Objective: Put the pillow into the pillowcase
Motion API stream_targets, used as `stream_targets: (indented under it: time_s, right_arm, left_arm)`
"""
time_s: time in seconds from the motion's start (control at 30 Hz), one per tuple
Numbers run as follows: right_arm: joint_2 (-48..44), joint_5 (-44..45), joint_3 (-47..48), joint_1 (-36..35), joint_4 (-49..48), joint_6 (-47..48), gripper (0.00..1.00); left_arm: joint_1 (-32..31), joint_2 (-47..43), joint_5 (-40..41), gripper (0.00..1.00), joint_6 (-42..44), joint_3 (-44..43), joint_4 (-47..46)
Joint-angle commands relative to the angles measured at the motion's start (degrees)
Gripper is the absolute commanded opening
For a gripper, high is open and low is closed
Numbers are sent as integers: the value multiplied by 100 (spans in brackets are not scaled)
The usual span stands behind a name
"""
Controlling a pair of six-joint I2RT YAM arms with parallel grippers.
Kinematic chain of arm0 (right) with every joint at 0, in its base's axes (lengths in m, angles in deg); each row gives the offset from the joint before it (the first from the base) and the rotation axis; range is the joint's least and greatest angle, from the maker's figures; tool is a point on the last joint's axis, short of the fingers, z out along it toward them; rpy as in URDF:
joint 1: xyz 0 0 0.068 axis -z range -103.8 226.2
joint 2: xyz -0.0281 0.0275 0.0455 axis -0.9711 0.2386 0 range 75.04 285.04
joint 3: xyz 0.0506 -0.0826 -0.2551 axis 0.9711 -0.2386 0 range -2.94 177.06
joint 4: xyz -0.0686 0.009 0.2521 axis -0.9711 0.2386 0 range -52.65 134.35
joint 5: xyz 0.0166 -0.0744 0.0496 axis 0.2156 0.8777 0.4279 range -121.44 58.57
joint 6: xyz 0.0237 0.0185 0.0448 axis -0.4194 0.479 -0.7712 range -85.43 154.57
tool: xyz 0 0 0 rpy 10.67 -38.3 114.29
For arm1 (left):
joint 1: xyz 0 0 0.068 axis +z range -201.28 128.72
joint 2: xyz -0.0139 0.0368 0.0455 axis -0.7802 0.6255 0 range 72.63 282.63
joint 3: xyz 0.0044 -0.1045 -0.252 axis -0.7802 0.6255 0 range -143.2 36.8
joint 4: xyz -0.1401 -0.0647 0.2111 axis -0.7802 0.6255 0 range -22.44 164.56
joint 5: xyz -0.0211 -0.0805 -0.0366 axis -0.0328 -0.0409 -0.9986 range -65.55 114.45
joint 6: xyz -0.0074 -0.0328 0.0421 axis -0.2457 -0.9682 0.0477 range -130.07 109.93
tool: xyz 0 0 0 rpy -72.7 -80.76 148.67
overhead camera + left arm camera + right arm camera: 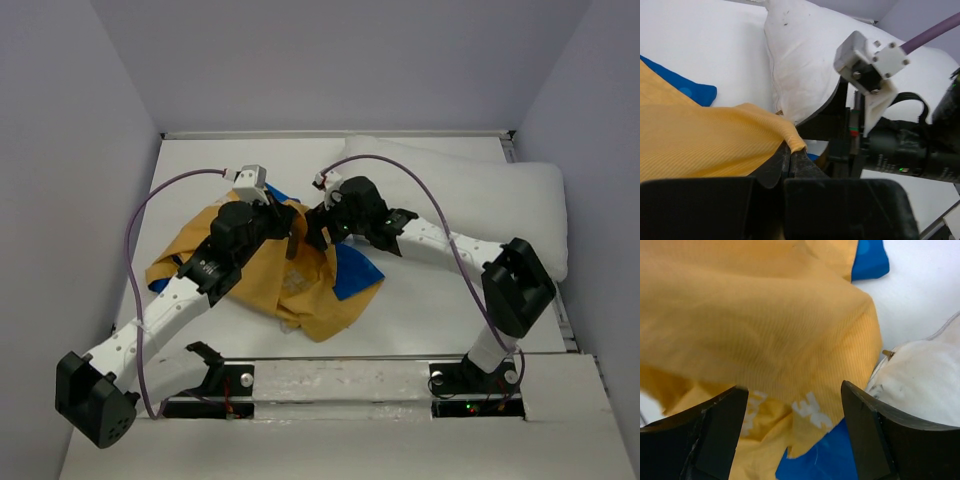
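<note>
The pillowcase (pixel 285 275), yellow-orange with blue parts, lies crumpled at the table's middle. The white pillow (pixel 480 200) lies at the back right. My left gripper (pixel 291 243) is shut on a yellow edge of the pillowcase (pixel 715 135) and holds it lifted; the pillow (pixel 800 55) shows behind it. My right gripper (pixel 316 230) is open just beside the left one, above the cloth. In the right wrist view its fingers (pixel 720 430) straddle yellow cloth (pixel 765 325) with white lettering, with the pillow corner (pixel 920 375) at right.
The table (pixel 200 170) is white with a raised rim at the back. Grey walls close it on three sides. The right arm's wrist and purple cable (pixel 930 35) hang close in front of the left gripper.
</note>
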Motion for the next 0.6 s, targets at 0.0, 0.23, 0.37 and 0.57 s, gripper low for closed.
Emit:
stream_targets:
  time_s: [0.0, 0.23, 0.37, 0.57]
  right_arm:
    - [214, 1217, 348, -191, -773, 207, 78]
    - [250, 1331, 67, -454, -1406, 93, 67]
    - [57, 2060, -83, -454, -1565, 22, 41]
    - [-207, 2667, -162, -454, -1574, 250, 0]
  left_arm:
    - [-30, -292, -196, 0, -67, -381, -75]
    - [-22, -371, -223, 0, -23, -425, 56]
    - [-22, -546, 23, 0, 47, -398, 258]
    - [-22, -950, 444, 0, 38, -30, 715]
